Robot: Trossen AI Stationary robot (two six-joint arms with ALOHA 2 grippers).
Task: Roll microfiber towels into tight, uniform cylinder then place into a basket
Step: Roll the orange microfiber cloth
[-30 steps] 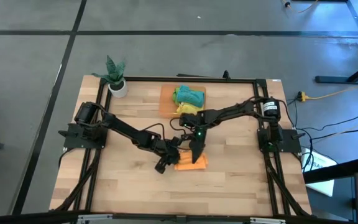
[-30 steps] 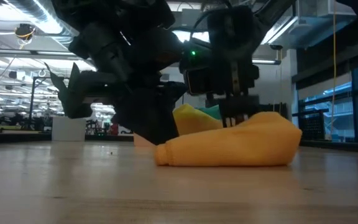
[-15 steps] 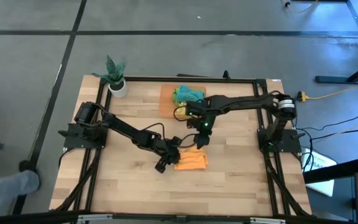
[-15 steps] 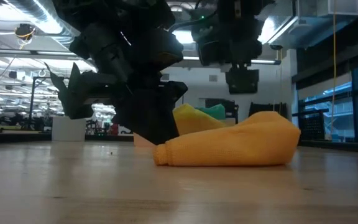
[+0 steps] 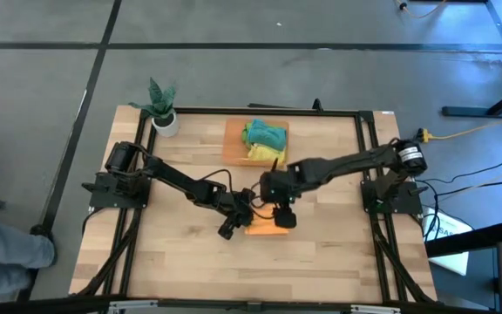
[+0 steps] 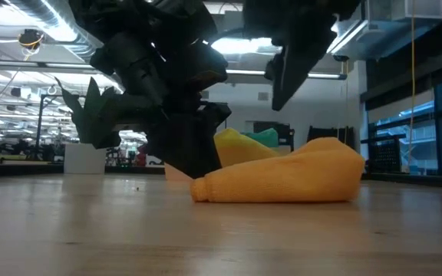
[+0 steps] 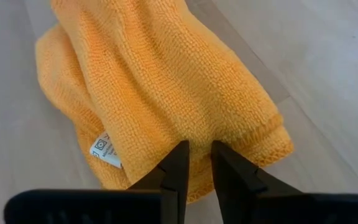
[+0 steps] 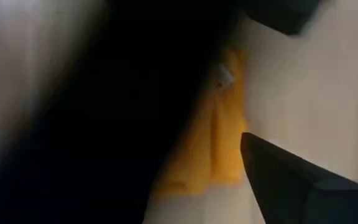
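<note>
Lying near the middle of the wooden table (image 5: 321, 253), a rolled orange towel (image 5: 267, 229) has the left gripper (image 5: 244, 215) at its left end. In the left wrist view the two dark fingers (image 7: 178, 168) stand close together, pinching the folded edge of the orange towel (image 7: 166, 93), whose white care label shows beside them. From the low view the orange towel (image 6: 282, 180) rests flat on the boards as a fat, uneven roll, tapering toward the left, where the dark left gripper (image 6: 186, 149) meets its narrow end.

The right gripper (image 5: 282, 215) sits just above the far right part of the same towel, reaching in from the right side of the table. Its fingers are spread wide and hold nothing; in the low view they hang clear above the roll, not touching it. The right wrist view is mostly dark, with a strip of orange cloth (image 8: 219, 137) visible beyond one finger (image 8: 291, 180).

Farther back, at the far middle of the table, the orange basket (image 5: 234, 144) holds a teal towel (image 5: 264, 133) and a yellow towel (image 5: 263, 153), bunched rather than neatly rolled. A small potted plant (image 5: 161, 106) stands at the far left corner. A person's leg (image 5: 7, 253) shows on the floor to the left of the table.
</note>
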